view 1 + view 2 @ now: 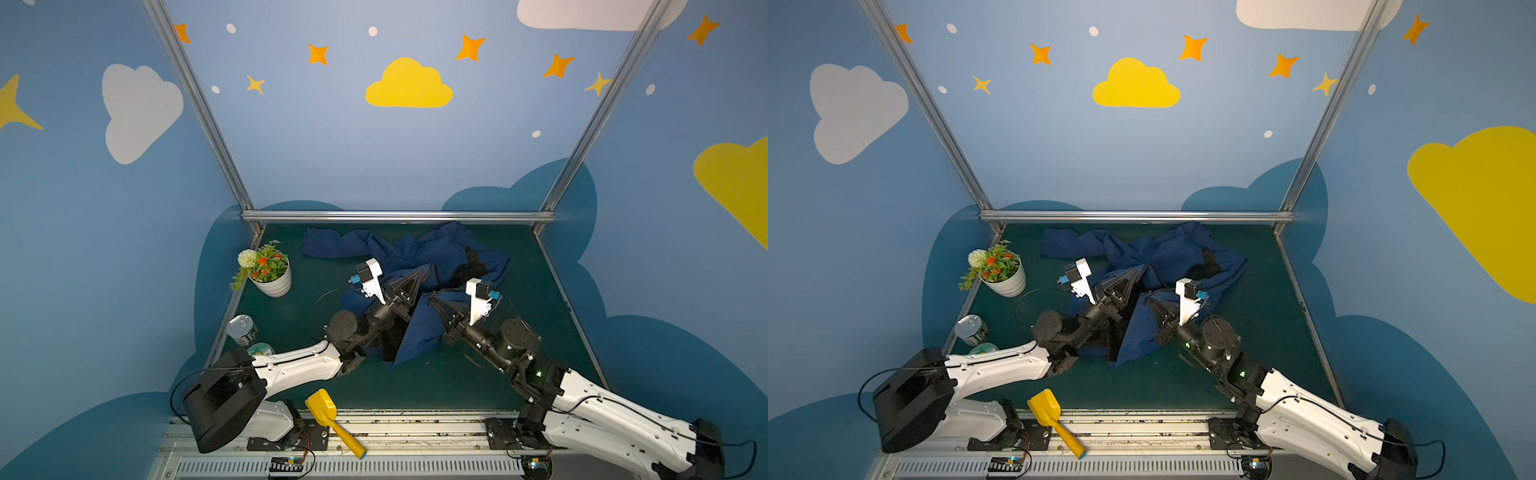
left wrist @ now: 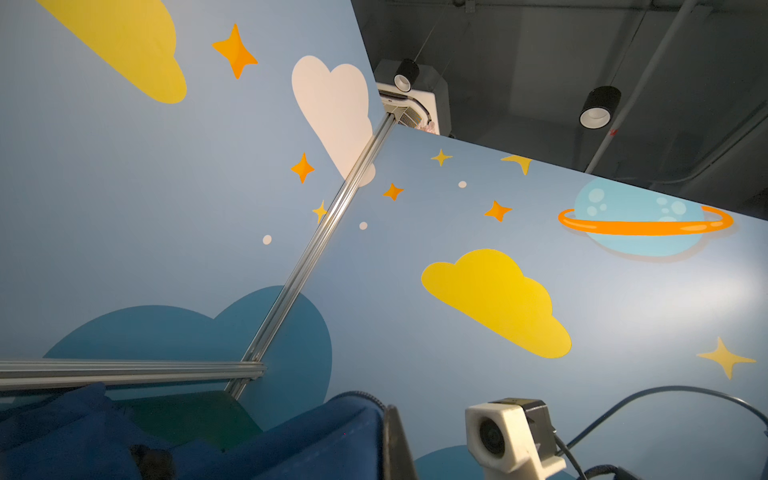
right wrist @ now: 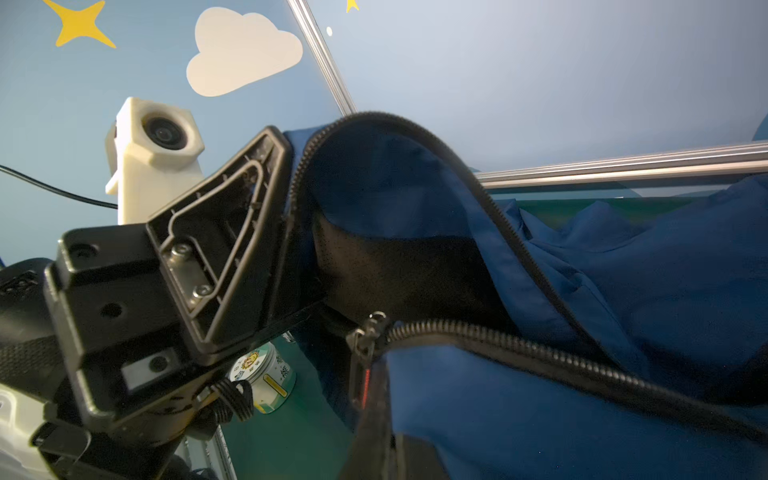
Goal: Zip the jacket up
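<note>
Barely started: my left pincer (image 1: 428,271) and right pincer (image 1: 434,297) each clamped on jacket (image 1: 415,249) front edge above green surface (image 1: 519,332); zipper halves (image 3: 519,345) apart, slider (image 3: 365,332) unjoined, whole zip remaining.

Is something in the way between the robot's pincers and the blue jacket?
No, nothing visible. Both the left pincer and the right pincer are shut right on the jacket, at its open front edges.
</note>
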